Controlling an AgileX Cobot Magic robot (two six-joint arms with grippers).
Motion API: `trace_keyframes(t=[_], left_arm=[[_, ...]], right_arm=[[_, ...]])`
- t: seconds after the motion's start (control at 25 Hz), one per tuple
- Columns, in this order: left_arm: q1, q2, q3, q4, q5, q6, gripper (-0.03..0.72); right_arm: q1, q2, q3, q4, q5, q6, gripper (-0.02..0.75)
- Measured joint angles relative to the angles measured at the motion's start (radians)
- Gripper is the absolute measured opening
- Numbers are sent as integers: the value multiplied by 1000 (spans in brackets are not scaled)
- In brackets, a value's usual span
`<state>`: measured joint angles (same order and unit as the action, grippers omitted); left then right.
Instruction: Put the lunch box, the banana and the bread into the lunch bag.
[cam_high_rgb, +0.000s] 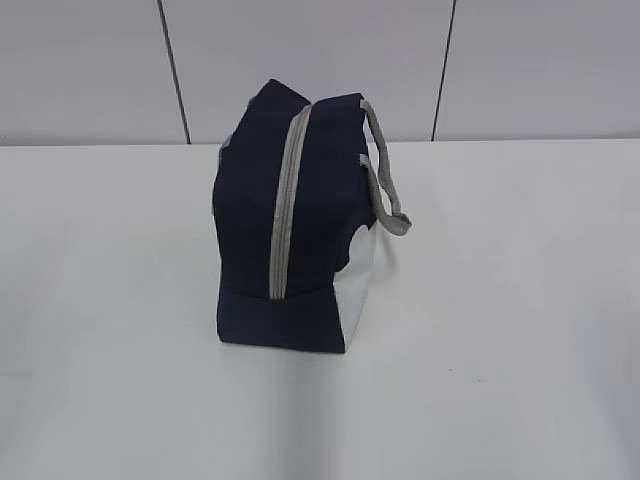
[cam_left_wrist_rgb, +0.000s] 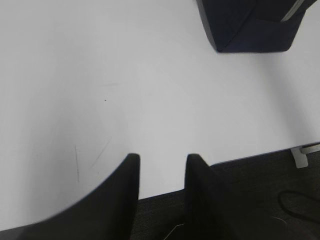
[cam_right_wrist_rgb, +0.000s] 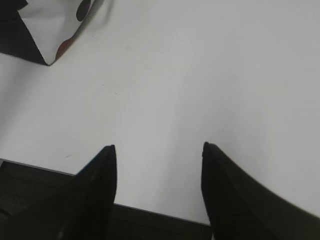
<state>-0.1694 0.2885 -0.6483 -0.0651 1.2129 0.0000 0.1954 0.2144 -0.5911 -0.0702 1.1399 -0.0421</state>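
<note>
The lunch bag (cam_high_rgb: 295, 220) stands upright in the middle of the white table (cam_high_rgb: 500, 300), dark navy with a grey zipper tape running down its near end, zipped shut. Its grey handle (cam_high_rgb: 385, 180) hangs to the right. A corner of it shows in the left wrist view (cam_left_wrist_rgb: 250, 25) and its white side panel in the right wrist view (cam_right_wrist_rgb: 45, 25). The lunch box, banana and bread are out of view. My left gripper (cam_left_wrist_rgb: 162, 160) is open and empty over the table's front edge. My right gripper (cam_right_wrist_rgb: 157, 150) is open and empty, also at the front edge. Neither gripper shows in the exterior view.
A grey panelled wall (cam_high_rgb: 320, 60) stands behind the table. Dark floor (cam_left_wrist_rgb: 260, 185) lies below the table's front edge, with a cable (cam_left_wrist_rgb: 295, 205) on it.
</note>
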Motion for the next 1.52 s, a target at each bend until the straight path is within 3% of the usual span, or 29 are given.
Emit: trace_keyframes(t=[0.36,1.24,1.52], left_arm=[[0,0,0,0,0,0,237],[0,-17,0,0,0,0,235],[60,-166,0,0,1,0,235]], right_arm=[[0,-198,87,2,5,-4,405],[0,-207,87,2,4,-6,405],[-137,-213,87,2,4,-6,405]])
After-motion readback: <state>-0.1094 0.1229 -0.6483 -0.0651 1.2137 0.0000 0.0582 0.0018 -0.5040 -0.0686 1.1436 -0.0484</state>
